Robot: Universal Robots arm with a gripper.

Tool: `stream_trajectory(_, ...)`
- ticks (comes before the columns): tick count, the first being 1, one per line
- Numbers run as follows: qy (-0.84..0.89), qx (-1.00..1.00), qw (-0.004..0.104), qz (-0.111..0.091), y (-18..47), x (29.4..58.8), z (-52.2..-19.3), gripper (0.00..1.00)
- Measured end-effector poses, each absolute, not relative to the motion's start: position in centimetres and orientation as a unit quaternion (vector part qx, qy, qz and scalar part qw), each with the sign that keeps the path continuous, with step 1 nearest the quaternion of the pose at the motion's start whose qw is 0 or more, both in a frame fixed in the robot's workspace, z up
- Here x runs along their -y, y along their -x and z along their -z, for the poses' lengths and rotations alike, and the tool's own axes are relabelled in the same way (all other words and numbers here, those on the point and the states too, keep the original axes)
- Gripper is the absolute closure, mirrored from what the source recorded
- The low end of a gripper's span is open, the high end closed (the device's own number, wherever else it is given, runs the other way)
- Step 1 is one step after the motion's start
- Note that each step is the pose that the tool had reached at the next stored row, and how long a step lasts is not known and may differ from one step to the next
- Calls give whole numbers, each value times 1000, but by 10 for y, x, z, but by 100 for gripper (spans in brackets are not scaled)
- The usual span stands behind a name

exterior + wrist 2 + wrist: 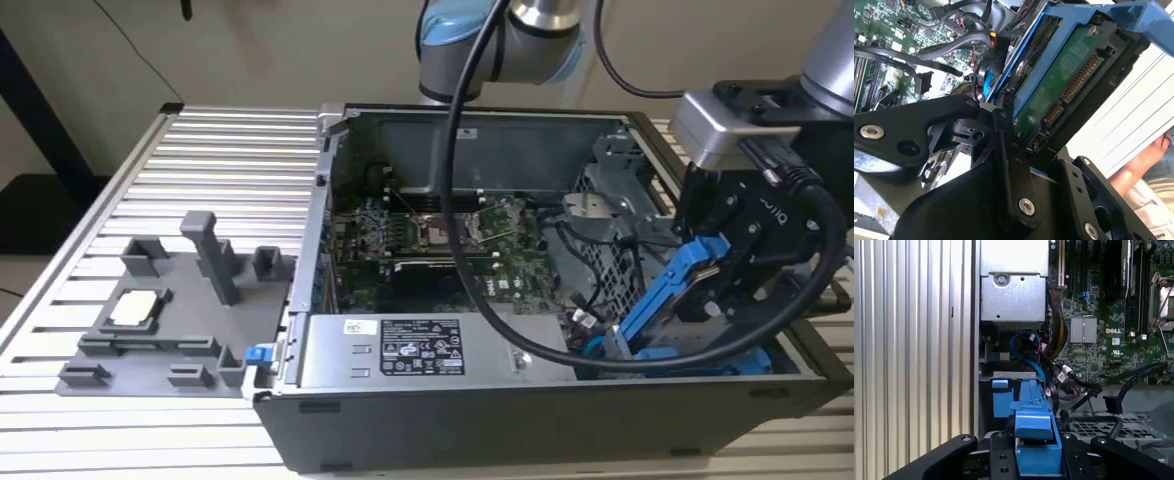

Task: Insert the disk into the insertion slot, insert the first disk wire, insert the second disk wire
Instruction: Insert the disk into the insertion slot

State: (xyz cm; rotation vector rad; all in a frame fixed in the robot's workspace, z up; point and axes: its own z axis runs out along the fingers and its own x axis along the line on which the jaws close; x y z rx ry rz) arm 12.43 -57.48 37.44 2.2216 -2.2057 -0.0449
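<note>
My gripper (725,292) is shut on the disk (678,292), a drive in a bright blue carrier frame, and holds it tilted on edge over the open computer case's corner at the exterior view's right. In the second wrist view the disk (1069,82) shows its green circuit board and connectors between the black fingers (1004,145). In the first wrist view the blue frame (1034,422) points down toward the insertion slot (1006,377) of the grey drive cage, its lower end close to the opening. Loose black wires with a connector (1110,403) lie beside the cage.
A grey labelled power-supply box (400,350) and the green motherboard (441,235) lie inside the case. The arm's thick black cable (494,310) loops across the case. A perforated panel (1104,427) is beside the cage. A grey fixture (174,300) stands on the slatted table. A hand (1146,157) rests nearby.
</note>
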Motion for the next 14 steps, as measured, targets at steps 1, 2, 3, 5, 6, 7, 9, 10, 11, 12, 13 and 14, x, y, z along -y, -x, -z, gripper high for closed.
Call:
stream_trajectory(1,-710,704,5,14,-124,575,-373,67)
stream_trajectory(2,-710,704,5,14,-124,575,-371,67)
stream_trajectory(3,-710,704,5,14,-124,575,-369,67)
stream_trajectory(5,-710,704,5,14,-124,575,-365,67)
stream_trajectory(6,-710,704,5,14,-124,575,-363,67)
stream_trajectory(7,-710,705,5,14,-124,575,-362,67)
stream_trajectory(9,-710,705,5,14,-124,575,-358,67)
stream_trajectory(10,-710,705,5,14,-124,575,-356,67)
stream_trajectory(11,-709,705,5,14,-124,575,-354,67)
stream_trajectory(12,-710,705,5,14,-124,575,-353,67)
stream_trajectory(13,-710,705,5,14,-124,575,-353,67)
stream_trajectory(14,-710,705,5,14,-124,575,-353,67)
